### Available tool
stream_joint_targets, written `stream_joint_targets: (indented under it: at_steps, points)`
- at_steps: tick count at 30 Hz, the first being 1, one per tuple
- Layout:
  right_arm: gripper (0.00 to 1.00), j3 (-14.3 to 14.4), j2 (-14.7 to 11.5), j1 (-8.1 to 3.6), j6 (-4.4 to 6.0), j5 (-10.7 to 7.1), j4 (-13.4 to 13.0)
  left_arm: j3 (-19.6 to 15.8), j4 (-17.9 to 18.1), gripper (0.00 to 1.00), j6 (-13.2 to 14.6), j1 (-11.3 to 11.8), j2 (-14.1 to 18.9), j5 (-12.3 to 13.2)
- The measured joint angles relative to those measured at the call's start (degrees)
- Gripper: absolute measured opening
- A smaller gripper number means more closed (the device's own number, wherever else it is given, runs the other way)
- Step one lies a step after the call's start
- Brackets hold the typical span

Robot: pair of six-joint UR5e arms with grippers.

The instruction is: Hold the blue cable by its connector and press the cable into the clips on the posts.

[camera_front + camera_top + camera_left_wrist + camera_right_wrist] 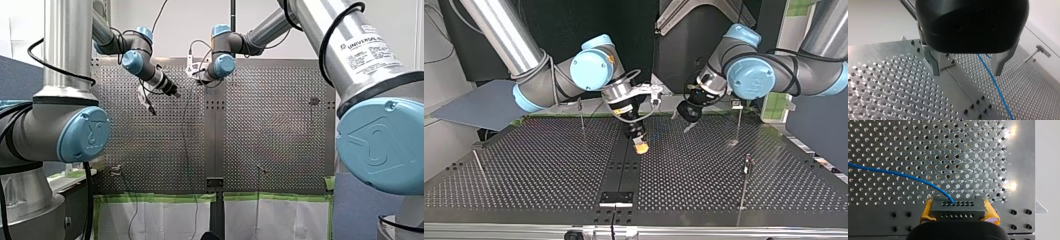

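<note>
We grip the connector (958,206) between our right pincer's (959,211) yellow pads (926,211), leaving the cable (898,173) trailing free over the bench (885,140). Our left pincer (967,72), at two o'clock from it in the top view, gapes empty above the cable, likely ready to press it toward a post (744,185).

Brand lettering "UNIVERSAL R…" on the silver tube of my right arm (350,55)

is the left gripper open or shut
Open. The left gripper has its metal fingers wide apart in the left wrist view; the cable runs past them ungripped.
</note>
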Motion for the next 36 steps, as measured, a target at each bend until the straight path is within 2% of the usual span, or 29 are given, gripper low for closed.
stream_joint_targets:
  at_steps: [8,12,19,24,29,36]
  points:
    - [0.0,0.0,0.0,-0.03,0.05,0.0,0.0,0.7,2.2,0.99,-3.3,0.4,-1.1,2.8]
    - [0.0,0.0,0.0,-0.02,0.09,-0.01,0.0,1.2,2.4,0.99,-3.5,0.5,-2.5,3.2]
    - [0.0,0.0,0.0,-0.01,0.1,0.0,-0.1,1.6,2.9,0.99,-3.8,1.0,-3.0,3.7]
    - [0.0,0.0,0.0,-0.07,0.07,0.0,-0.1,2.2,3.9,0.99,-5.5,1.3,-3.1,5.3]
    - [0.0,0.0,0.0,-0.15,0.08,0.07,-0.2,2.3,4.5,0.99,-6.5,1.1,-3.2,6.1]
    - [0.0,0.0,0.0,-0.18,0.09,0.06,-0.3,2.3,4.4,0.99,-6.5,0.7,-4.0,6.3]
